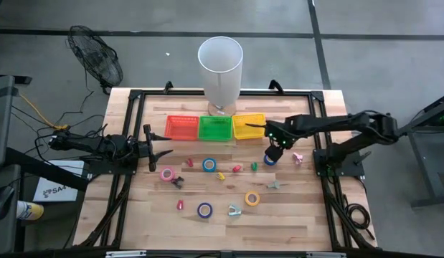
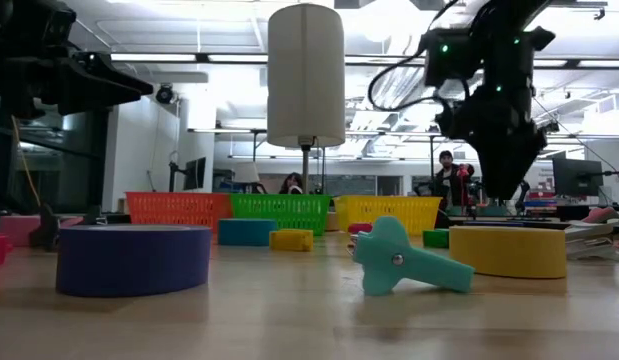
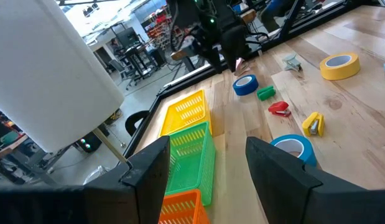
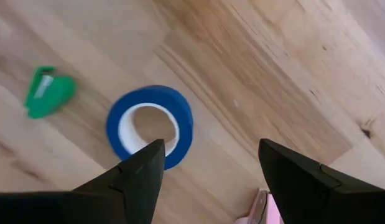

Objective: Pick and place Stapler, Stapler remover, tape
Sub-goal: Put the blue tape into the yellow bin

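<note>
Hovering empty with fingers wide over the blue tape [image 4: 150, 126] right of frame centre, the right gripper [image 1: 273, 153] has everything left: baskets [image 1: 215, 127] look empty, items scattered.

Tall white cylinder [image 1: 221, 68] behind three baskets [image 1: 209, 127]; black fan [image 1: 97, 63] off-table.

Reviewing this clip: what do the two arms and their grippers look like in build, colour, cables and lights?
Both arms are dark, nearly black, jointed and slim. The left gripper and right gripper each end in two flat, tapered black fingers. Black cables loop along the right arm, which shows small green lights. Both arms are mounted on black frames at the table's sides.
</note>
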`<state>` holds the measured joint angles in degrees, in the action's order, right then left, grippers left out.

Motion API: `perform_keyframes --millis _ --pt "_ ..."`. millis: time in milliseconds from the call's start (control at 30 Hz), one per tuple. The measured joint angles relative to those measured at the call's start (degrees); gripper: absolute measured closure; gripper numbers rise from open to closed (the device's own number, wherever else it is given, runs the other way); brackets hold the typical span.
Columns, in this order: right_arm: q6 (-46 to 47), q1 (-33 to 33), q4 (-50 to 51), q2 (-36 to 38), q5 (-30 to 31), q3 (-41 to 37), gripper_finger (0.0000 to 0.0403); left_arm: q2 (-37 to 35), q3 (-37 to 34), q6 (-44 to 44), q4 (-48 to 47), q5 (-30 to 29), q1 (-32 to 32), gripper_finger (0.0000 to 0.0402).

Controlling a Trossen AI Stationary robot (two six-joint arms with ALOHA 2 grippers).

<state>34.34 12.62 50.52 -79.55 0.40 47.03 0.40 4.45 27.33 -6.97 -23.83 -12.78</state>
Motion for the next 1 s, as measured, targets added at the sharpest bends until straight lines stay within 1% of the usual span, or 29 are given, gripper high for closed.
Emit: perform_keyframes --millis 400,767,1000 --pt "-0.3 0.0 -3.3 -7.0 0.0 0.0 0.0151 0.0 0.0 0.0 0.0 0.0 0.0 0.0195" --pt "-2.3 0.0 -5.5 -7.5 0.1 0.0 0.0152 0.0 0.0 0.0 0.0 0.0 0.0 0.0195" --pt "-5.0 0.0 -5.4 -7.5 -1.1 0.0 0.0179 0.0 0.0 0.0 0.0 0.0 0.0 0.0195"
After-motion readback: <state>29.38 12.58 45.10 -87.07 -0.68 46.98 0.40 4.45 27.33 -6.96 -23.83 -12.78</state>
